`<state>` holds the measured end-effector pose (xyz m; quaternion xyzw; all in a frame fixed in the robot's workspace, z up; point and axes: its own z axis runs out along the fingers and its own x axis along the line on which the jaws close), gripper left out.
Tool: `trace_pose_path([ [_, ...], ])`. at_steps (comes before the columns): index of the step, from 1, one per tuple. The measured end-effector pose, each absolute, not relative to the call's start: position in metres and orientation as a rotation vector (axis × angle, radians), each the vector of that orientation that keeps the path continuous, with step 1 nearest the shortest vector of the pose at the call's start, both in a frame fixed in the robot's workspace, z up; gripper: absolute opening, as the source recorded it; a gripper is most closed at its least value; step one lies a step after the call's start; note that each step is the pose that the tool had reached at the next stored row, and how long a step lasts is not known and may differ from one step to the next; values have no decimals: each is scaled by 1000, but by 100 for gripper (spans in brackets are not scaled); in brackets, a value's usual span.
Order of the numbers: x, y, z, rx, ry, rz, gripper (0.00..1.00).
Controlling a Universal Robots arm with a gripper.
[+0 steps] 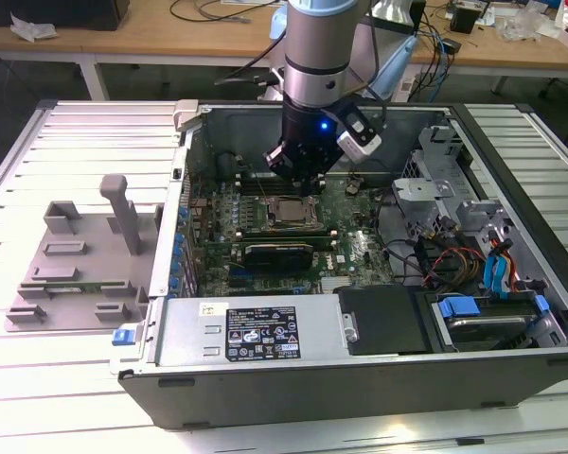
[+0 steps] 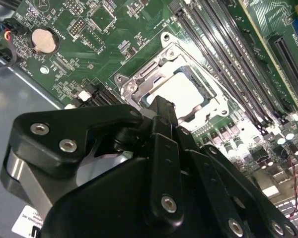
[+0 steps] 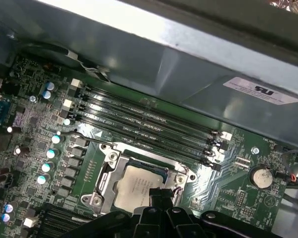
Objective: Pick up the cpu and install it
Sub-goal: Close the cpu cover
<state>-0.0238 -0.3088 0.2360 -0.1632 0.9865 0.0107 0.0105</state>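
The cpu [image 1: 286, 210] lies flat inside its socket on the green motherboard, silver top up. Both wrist views show the cpu [image 2: 188, 91] [image 3: 134, 188] framed by the metal socket bracket [image 2: 139, 79] [image 3: 107, 163]. My gripper [image 1: 310, 187] hangs inside the open computer case, just above the socket's edge. Its black fingers meet in a narrow tip, shut with nothing between them, and that tip of the gripper [image 2: 161, 105] [image 3: 162, 194] overlaps one edge of the chip in both wrist views. I cannot tell whether the tip touches the chip.
Memory slots [image 3: 149, 119] run beside the socket, and a coin battery [image 2: 43, 40] sits nearby. The case holds a power supply [image 1: 256, 331], a drive cage [image 1: 454, 189] and cables [image 1: 445, 260]. A grey plastic tray [image 1: 76, 265] with upright posts lies outside, at the exterior view's left.
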Motion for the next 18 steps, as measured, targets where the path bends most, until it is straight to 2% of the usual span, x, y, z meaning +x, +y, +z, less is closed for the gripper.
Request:
trace_pose_path([
  [18, -33, -323, 233, -241, 3109, 31, 11],
])
